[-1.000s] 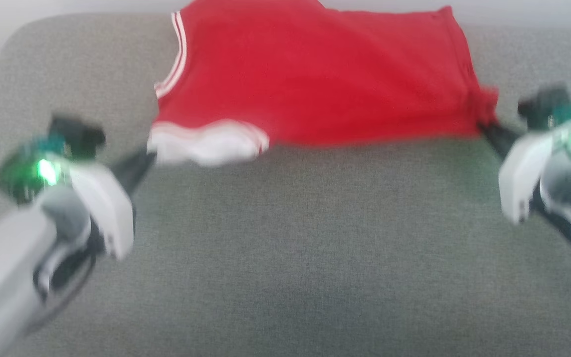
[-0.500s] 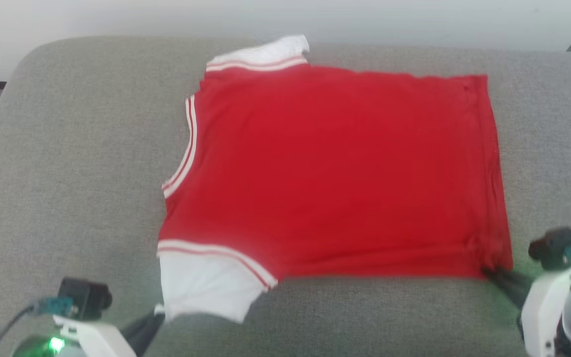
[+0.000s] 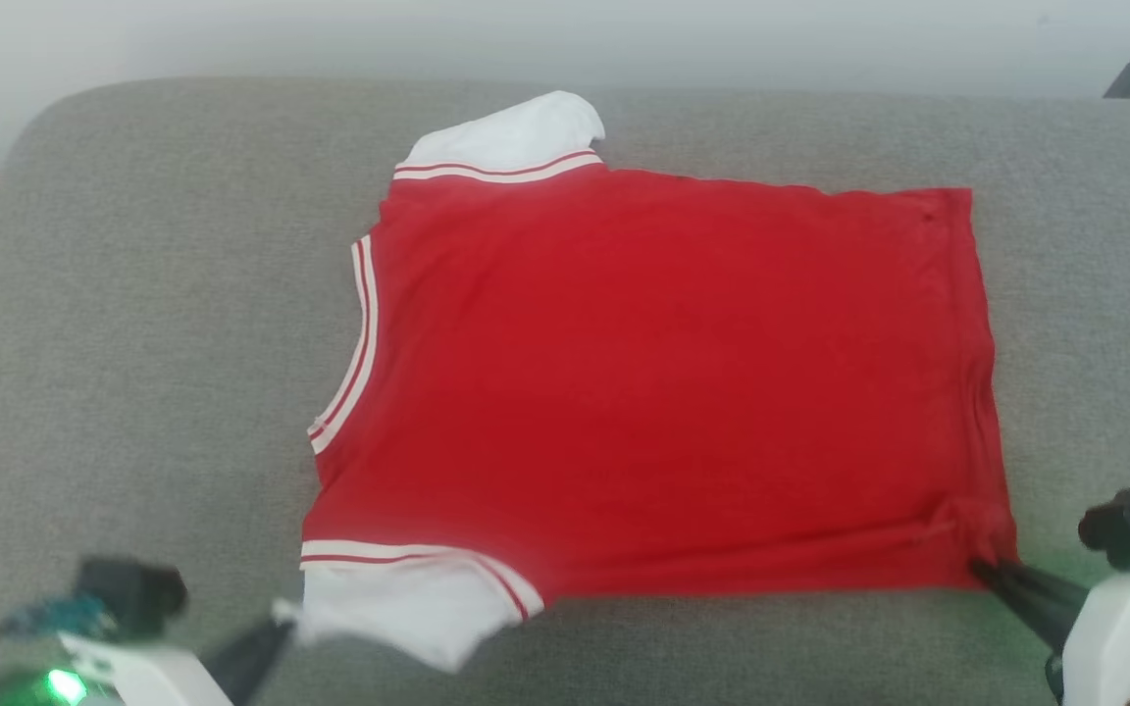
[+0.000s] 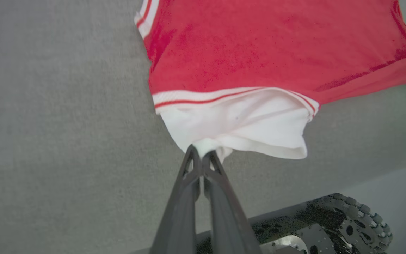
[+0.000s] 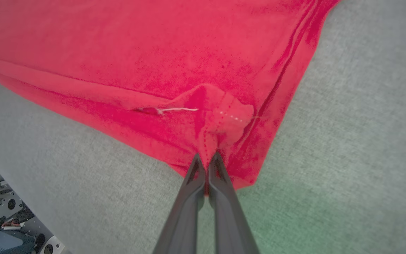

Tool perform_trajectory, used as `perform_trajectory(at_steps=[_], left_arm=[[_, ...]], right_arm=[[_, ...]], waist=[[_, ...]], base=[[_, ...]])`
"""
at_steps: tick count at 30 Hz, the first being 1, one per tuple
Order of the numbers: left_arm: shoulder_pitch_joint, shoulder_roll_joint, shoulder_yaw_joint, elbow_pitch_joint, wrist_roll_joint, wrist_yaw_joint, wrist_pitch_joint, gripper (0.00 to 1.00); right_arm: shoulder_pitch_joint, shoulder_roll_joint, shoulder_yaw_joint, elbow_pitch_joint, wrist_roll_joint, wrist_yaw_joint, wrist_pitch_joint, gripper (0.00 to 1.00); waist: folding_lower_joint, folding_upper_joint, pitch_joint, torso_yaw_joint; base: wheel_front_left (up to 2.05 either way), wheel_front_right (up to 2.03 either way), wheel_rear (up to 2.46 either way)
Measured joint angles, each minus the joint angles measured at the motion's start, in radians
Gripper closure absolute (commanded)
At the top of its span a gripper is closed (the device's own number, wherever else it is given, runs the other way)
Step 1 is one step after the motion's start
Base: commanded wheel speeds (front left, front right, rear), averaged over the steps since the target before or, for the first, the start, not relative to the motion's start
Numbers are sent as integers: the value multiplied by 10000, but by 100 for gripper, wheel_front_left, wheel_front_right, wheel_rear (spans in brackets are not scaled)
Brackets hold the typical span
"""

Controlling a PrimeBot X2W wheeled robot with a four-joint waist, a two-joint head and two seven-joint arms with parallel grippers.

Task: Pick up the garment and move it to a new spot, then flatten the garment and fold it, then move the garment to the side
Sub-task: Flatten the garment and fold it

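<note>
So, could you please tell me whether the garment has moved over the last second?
Yes. The garment has come toward the robot: earlier it overlapped the grey cushion's far edge; now its red body lies inside that edge.

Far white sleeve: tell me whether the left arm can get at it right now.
Probably not yet: the left gripper is clamped on the near white sleeve and must let go first. Otherwise nothing blocks the far white sleeve; only the flat garment lies between.
</note>
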Motion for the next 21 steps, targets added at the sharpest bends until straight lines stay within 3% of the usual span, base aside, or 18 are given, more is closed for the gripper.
perform_trajectory(at_steps=[4, 9, 17, 18, 21], left_arm=[[-1048, 548, 428, -144, 692, -77, 251, 100], [-2708, 700, 688, 441, 1645, -976, 957, 100], [-5163, -777, 646, 3335, 2121, -3053, 2044, 100], [-5163, -777, 646, 3335, 2121, -3053, 2044, 100], [-5844, -1432, 456, 4642, 2234, -3724, 2372, 100]], right_arm=[[-417, 418, -554, -54, -397, 0, 192, 100], [-1371, 1179, -1177, 63, -1064, 2, 606, 100], [-3124, 2015, -934, 928, -2017, 2, 1250, 100], [-3124, 2015, -934, 928, -2017, 2, 1250, 100], [-3722, 2303, -754, 1488, -2196, 4, 1266, 100]], waist=[[0, 0, 55, -169], [0, 0, 237, -405], [0, 0, 767, -788], [0, 0, 767, -788], [0, 0, 1003, -922]], base=[[0, 0, 0], [0, 0, 0], [0, 0, 0], [0, 0, 0], [0, 0, 0]])
